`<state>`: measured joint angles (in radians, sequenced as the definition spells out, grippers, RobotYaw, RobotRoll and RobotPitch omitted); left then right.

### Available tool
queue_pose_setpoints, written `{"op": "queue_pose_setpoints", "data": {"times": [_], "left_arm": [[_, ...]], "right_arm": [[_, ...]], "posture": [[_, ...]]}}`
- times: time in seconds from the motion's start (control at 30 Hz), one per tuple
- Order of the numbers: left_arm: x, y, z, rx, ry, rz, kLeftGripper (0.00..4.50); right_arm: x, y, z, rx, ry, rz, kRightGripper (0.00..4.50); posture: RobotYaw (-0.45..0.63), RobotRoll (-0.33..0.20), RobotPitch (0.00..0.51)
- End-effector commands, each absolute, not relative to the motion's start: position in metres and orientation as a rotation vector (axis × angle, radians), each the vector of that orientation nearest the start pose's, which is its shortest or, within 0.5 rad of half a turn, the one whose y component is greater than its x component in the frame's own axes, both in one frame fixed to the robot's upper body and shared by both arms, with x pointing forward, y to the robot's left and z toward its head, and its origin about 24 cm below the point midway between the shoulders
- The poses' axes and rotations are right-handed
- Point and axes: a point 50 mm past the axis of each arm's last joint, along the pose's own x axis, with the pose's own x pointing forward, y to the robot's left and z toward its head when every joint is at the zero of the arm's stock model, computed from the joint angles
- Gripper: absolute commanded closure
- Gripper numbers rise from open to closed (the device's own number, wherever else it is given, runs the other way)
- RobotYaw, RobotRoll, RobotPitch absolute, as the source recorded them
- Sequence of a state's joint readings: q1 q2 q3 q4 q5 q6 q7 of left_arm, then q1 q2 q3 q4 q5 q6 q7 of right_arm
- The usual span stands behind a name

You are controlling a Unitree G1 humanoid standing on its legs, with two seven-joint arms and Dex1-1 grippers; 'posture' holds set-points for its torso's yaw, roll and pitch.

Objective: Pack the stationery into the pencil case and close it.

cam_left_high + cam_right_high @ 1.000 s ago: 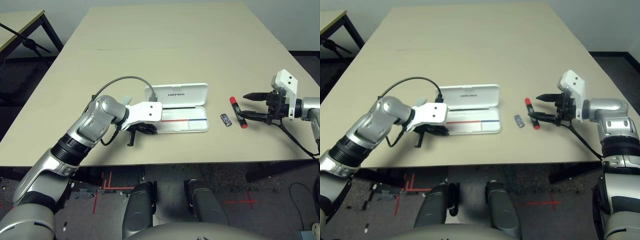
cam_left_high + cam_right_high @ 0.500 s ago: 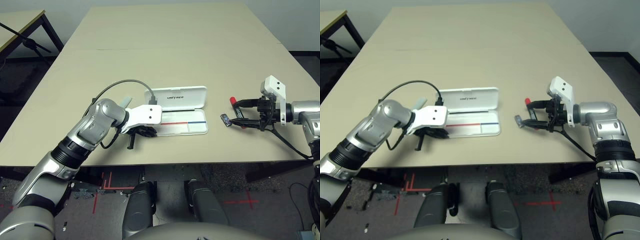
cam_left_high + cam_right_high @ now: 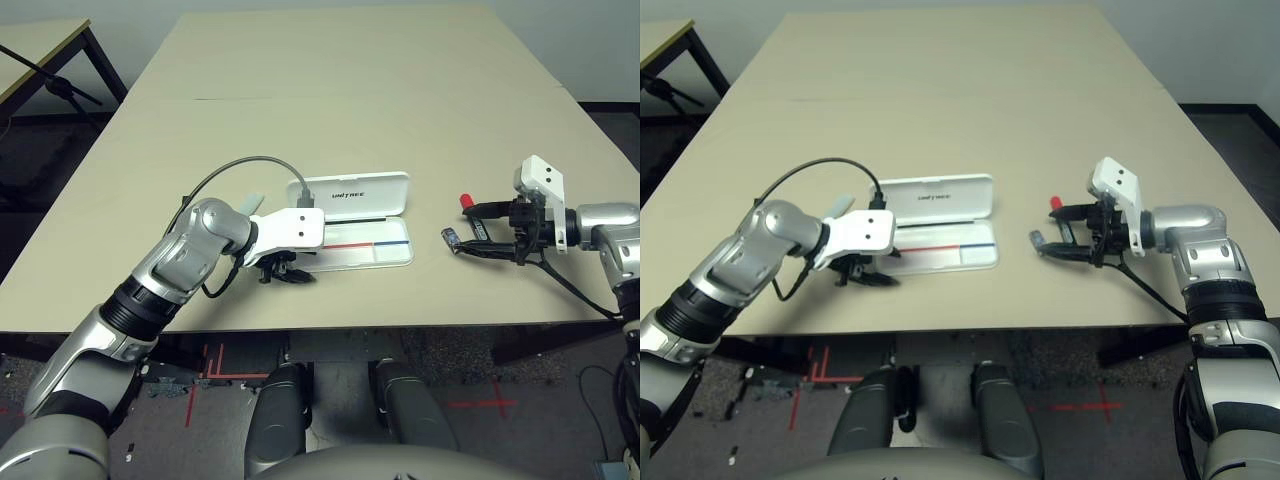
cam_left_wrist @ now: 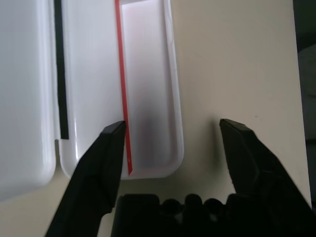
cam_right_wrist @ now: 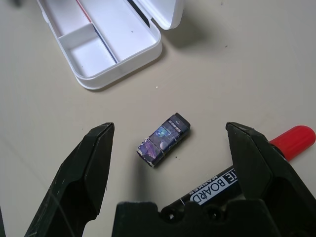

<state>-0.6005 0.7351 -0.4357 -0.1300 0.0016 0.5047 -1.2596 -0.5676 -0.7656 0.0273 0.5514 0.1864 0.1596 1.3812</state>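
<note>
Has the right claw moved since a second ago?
Yes. The right claw has swung toward the pencil case; its open fingers now bracket the small eraser, beside the red marker.

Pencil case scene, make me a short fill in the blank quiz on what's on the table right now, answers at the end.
1. The pencil case lies with its lid ____.
2. The small dark eraser lies on the table between the open fingers of the ____ gripper.
3. The marker has a ____ cap.
4. The left gripper sits at one end of the case with its jaws ____.

Answers: open; right; red; open
</note>
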Motion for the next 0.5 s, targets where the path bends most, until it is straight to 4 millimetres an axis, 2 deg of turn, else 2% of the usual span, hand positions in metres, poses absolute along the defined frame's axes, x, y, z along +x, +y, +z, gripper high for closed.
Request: {"op": "queue_pose_setpoints", "data": {"times": [0.03, 0.17, 0.33, 0.5], "left_arm": [[0.277, 0.145, 0.148, 0.806, 0.448, -1.389, 0.02], [0.271, 0.149, 0.159, 0.787, 0.421, -1.390, 0.02], [0.263, 0.156, 0.177, 0.769, 0.389, -1.370, 0.02], [0.258, 0.159, 0.194, 0.707, 0.312, -1.349, 0.02]], "right_arm": [[0.310, -0.272, 0.127, -0.350, 0.405, 1.092, 0.00], [0.311, -0.273, 0.136, -0.332, 0.392, 1.088, 0.00], [0.309, -0.278, 0.156, -0.287, 0.366, 1.049, 0.00], [0.301, -0.288, 0.161, -0.253, 0.411, 0.946, 0.00]], "posture": [[-0.03, 0.000, 0.125], [-0.03, 0.000, 0.124], [-0.02, 0.000, 0.122], [-0.02, 0.000, 0.120]]}}
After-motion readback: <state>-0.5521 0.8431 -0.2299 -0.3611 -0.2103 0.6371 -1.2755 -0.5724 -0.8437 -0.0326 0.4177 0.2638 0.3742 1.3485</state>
